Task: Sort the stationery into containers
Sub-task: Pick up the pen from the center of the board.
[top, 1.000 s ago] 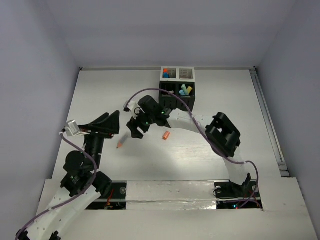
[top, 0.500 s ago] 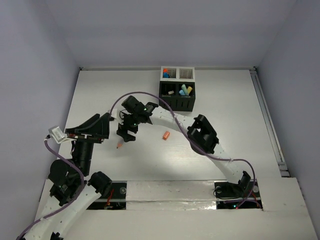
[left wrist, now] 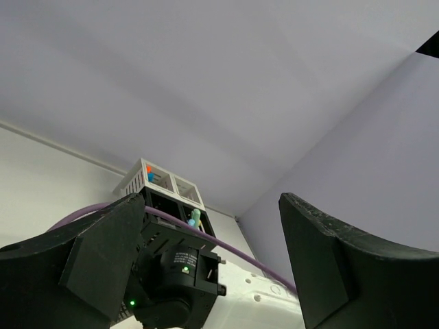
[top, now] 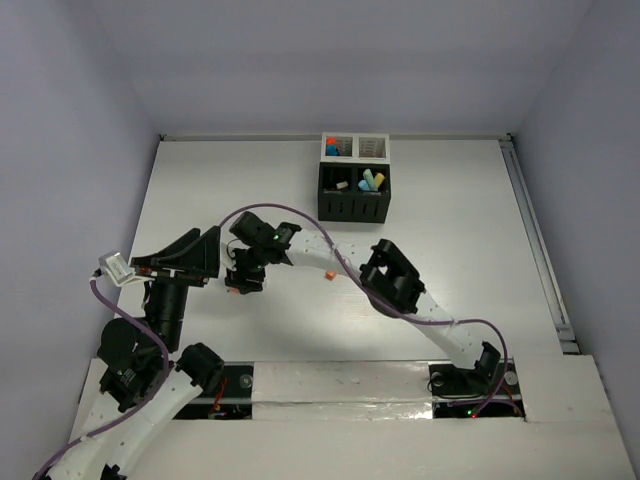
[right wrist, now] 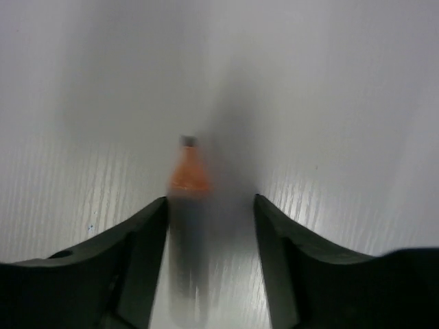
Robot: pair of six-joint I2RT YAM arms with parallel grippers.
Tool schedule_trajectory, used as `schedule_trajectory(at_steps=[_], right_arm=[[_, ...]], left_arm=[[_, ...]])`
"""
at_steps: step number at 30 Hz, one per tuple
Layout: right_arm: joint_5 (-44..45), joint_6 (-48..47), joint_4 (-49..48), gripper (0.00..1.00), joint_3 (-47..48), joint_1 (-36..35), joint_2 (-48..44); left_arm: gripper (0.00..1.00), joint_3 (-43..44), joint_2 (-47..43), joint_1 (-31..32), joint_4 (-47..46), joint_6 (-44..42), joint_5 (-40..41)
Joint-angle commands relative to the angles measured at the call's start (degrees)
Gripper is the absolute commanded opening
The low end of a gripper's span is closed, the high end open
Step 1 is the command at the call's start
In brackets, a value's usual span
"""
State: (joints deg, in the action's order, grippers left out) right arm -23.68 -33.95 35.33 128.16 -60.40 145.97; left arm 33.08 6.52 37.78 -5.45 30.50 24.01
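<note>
At left-centre of the worktop [top: 450,200]: one short pencil [right wrist: 186,171], lying flat. The right tool [right wrist: 209,205] sits low over it with its jaws moderately apart and a finger on each side, apparently lined up to pinch it; nothing is gripped and contact is unclear. An orange eraser [top: 327,274] lies loose to the right. The organizer [top: 353,207] stands at far centre, partly filled. The left tool [left wrist: 212,205] is wide and empty, parked aside, probably to leave room.
</note>
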Motion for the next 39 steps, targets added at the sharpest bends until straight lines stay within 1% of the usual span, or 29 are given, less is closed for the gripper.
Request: schedule_trajectory(at_steps=[1,2,3,5,6,8,9,14,15,17,19,22,24,25,26,28,29,31,33,35,36,38,39], right_arm=[[5.7,1.4,-5.1,0.55,-8.0,-0.2,-0.4],[7.3,2.1,-6.6,0.47,-9.6,-0.2,-2.0],[8.1,2.6,-8.2,0.35,-11.1,-0.2,-2.9],[8.2,3.8,-11.2,0.28,-14.3,-0.2,-5.1],[7.8,4.3,-13.1,0.18,-15.1,-0.2,-5.8],[6.8,6.1,-15.0,0.09,-17.2,-0.2,-7.7],[6.8,7.0,-16.2,0.0,-17.8,-0.2,-8.4],[7.7,11.6,-27.2,0.0,-24.1,-0.2,-14.9],[7.9,13.3,-30.9,0.0,-25.3,0.4,-16.3],[8.7,15.9,-34.5,0.0,-29.3,1.0,-21.1],[9.7,17.5,-39.3,0.0,-31.8,1.6,-26.5],[14.4,20.4,-42.1,0.0,-37.6,1.6,-32.1],[19.2,22.9,-41.2,0.0,-40.1,2.2,-36.8],[20.9,23.7,-39.5,0.0,-42.6,2.8,-38.1],[26.2,24.8,-38.9,0.0,-44.2,2.8,-40.4],[29.6,28.8,-36.9,0.0,-47.9,3.4,-42.5],[33.0,30.3,-36.7,0.0,-52.0,3.4,-44.5],[35.8,35.3,-35.5,0.0,-55.6,3.4,-46.3],[39.4,40.3,-31.5,0.0,-59.9,3.4,-48.5],[41.9,42.7,-28.7,0.0,-62.1,3.4,-49.9],[44.7,44.8,-27.3,0.0,-64.5,3.4,-50.6],[45.9,46.5,-24.7,0.0,-67.4,3.4,-53.6],[45.7,48.1,-24.0,0.0,-70.1,3.4,-54.8]], left_arm=[[0.77,0.3,-0.5,-0.1,-1.8,-0.8,-0.5],[0.76,0.3,-0.4,-0.1,-2.0,-0.8,-0.5],[0.76,0.1,-0.4,-0.1,-2.0,-0.8,-0.5],[0.76,0.0,-0.4,-0.1,-2.2,-0.7,-0.6],[0.76,-0.2,-0.2,-0.1,-2.3,-0.6,-0.6],[0.76,-0.3,0.0,-0.1,-2.3,-0.5,-0.8],[0.76,-0.4,0.1,-0.1,-2.3,-0.4,-0.9],[0.76,-0.6,0.8,-0.1,-1.8,0.0,-1.5],[0.76,-0.7,1.0,-0.1,-1.8,0.1,-1.6],[0.75,-0.9,1.6,-0.1,-1.7,0.3,-2.2],[0.72,-1.2,2.5,-0.1,-1.7,0.5,-3.3],[0.67,-1.4,5.1,-0.1,-1.8,0.5,-6.2],[0.63,-1.3,7.1,-0.1,-1.4,0.4,-8.2],[0.61,-0.9,9.7,-0.1,-1.2,0.4,-10.3],[0.6,-0.8,11.0,-0.1,-1.1,0.6,-11.4],[0.6,-0.9,15.2,-0.1,-1.2,1.0,-14.5],[0.56,-1.1,16.6,-0.1,-1.8,1.2,-15.6],[0.53,-1.9,20.5,-0.1,-2.9,2.0,-18.2],[0.48,-2.8,23.9,-0.1,-4.3,2.5,-19.0],[0.46,-3.5,25.7,-0.1,-5.0,2.6,-19.5],[0.44,-3.6,26.7,-0.1,-5.5,2.5,-19.5],[0.4,-4.2,29.9,-0.1,-5.9,2.0,-20.1],[0.39,-4.1,33.0,-0.1,-6.4,1.6,-20.7]])
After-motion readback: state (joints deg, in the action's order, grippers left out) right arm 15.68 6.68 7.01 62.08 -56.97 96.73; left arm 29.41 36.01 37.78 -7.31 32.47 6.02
